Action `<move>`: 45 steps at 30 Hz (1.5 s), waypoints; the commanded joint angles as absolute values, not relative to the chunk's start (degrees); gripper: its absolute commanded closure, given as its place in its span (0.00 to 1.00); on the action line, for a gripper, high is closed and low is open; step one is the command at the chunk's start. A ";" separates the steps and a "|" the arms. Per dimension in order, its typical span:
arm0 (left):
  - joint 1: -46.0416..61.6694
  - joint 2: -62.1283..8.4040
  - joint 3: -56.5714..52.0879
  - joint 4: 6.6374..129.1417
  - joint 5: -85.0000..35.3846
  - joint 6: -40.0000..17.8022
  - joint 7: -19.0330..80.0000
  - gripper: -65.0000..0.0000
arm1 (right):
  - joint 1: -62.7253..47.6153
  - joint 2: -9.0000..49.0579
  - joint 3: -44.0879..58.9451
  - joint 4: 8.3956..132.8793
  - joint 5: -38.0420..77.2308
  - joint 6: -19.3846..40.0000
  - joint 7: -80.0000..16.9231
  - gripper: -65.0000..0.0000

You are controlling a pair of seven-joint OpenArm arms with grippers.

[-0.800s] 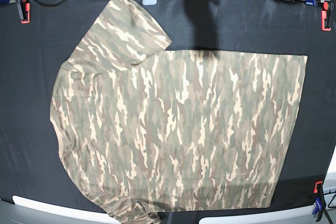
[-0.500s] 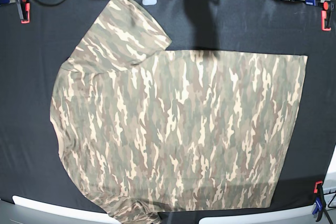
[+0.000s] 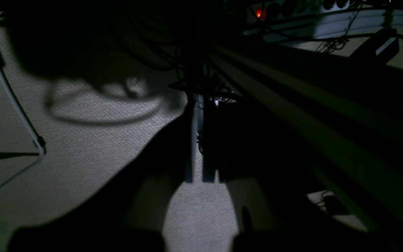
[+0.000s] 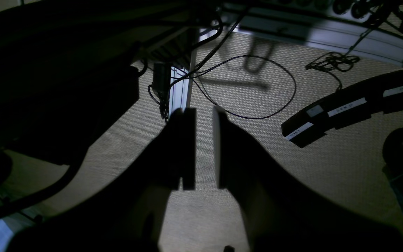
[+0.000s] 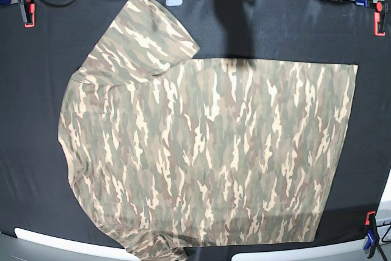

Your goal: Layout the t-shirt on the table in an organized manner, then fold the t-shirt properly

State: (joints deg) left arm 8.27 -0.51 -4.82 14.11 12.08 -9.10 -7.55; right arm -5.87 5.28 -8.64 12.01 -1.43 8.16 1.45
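The short-sleeved cloth t-shirt in tan, cream, olive and brown camouflage print (image 5: 201,151) lies spread flat on the big worktop covered with black cloth (image 5: 36,90). Its hem side is toward the right of the base view. One sleeve points up to the far edge and the other sleeve is partly cut off at the near edge.

Compared with the earlier base pictures, nothing has moved: the shirt keeps the same outline and the same few wrinkles. I judge that the laying-out is about finished and the folding is not yet begun.

No arm is over the worktop. Both wrist views look down at carpet floor and cables. The left gripper (image 3: 197,180) is closed and empty. The right gripper (image 4: 205,187) has a narrow gap between its fingers and holds nothing.
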 commanded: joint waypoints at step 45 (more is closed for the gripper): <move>56.40 -13.37 -2.04 104.62 6.04 -15.99 18.22 0.90 | -63.88 36.53 3.77 106.83 20.71 14.02 -18.76 0.87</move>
